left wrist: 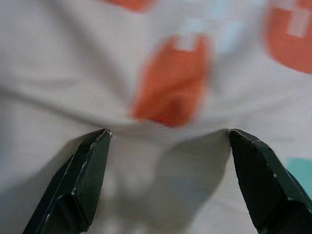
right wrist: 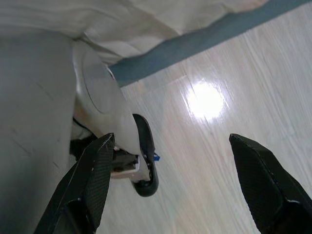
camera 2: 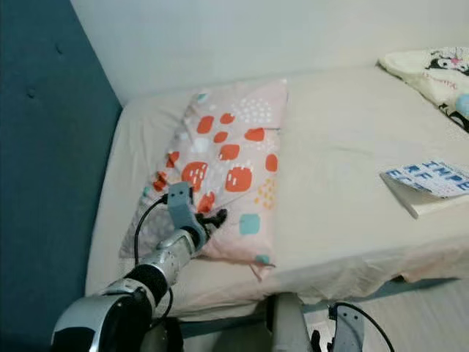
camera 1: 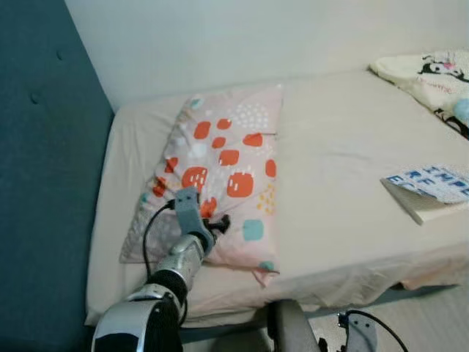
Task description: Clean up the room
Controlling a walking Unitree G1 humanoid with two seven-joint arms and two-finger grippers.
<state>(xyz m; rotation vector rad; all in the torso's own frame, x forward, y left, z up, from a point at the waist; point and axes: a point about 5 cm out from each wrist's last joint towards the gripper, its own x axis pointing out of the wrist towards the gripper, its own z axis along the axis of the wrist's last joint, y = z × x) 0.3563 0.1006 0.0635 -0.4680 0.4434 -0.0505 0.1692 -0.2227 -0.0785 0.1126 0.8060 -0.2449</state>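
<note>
- One pillow (camera 1: pixel 223 172), pink with orange, white and teal patches, lies on the bed (camera 1: pixel 344 154) near the blue padded headboard (camera 1: pixel 44 169), slanting from the wall side toward the front edge.
- Left gripper (camera 1: pixel 218 224) rests at the pillow's near end, its black fingertips down on the fabric close to the lower edge.
- From the left wrist, both fingers (left wrist: pixel 83 180) stand wide apart with pillow cloth bulging between them; the tips press into the fabric, yet nothing is pinched. The print here is blurred.
- Further right on the sheet a book (camera 1: pixel 432 191) lies flat near the front edge, cut off by the frame, well apart from the pillow.
- At the far right corner a cream blanket with cartoon print (camera 1: pixel 432 77) is also cut off.
- Right gripper (right wrist: pixel 170 185) hangs low beside the robot's own body, over the pale wooden floor (right wrist: pixel 234 161) by the blue bed base; its fingers are spread wide and hold nothing.
- In the eye views the right arm shows just as a cabled stub at the bottom edge.
</note>
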